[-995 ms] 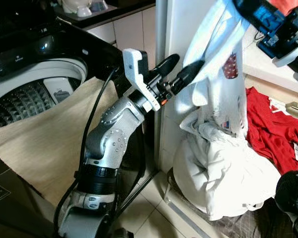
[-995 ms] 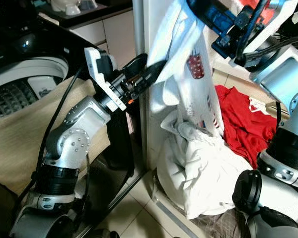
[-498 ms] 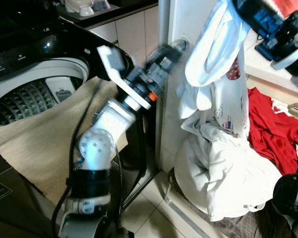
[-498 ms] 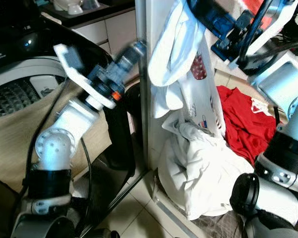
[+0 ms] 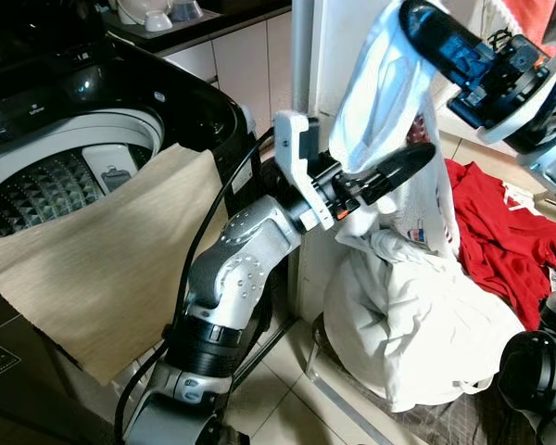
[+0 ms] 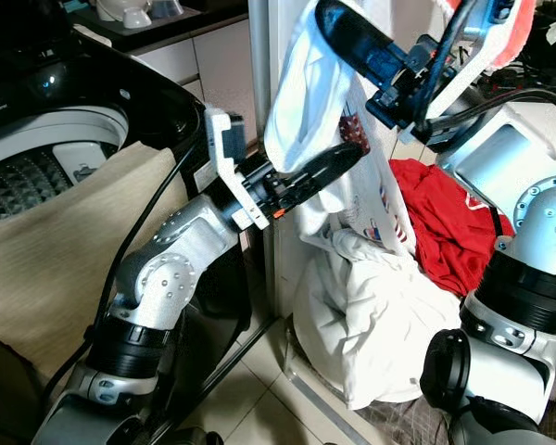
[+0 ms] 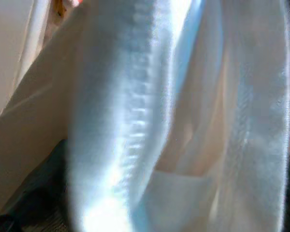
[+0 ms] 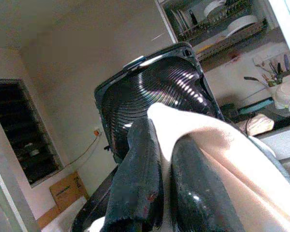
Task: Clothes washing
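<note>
Left eye view shows the white garment [image 5: 389, 102] hanging to the right of the washing machine [image 5: 69, 162], held up high by the right gripper [image 5: 424, 23], clenched on its top edge, while the left gripper [image 5: 394, 171] reaches into its folds; whether those fingers are closed I cannot tell. Judging by this, loading is barely begun: nothing visibly lies in the drum [image 5: 42, 190], and the white heap [image 5: 412, 324] and red clothes [image 5: 491, 232] remain.
</note>
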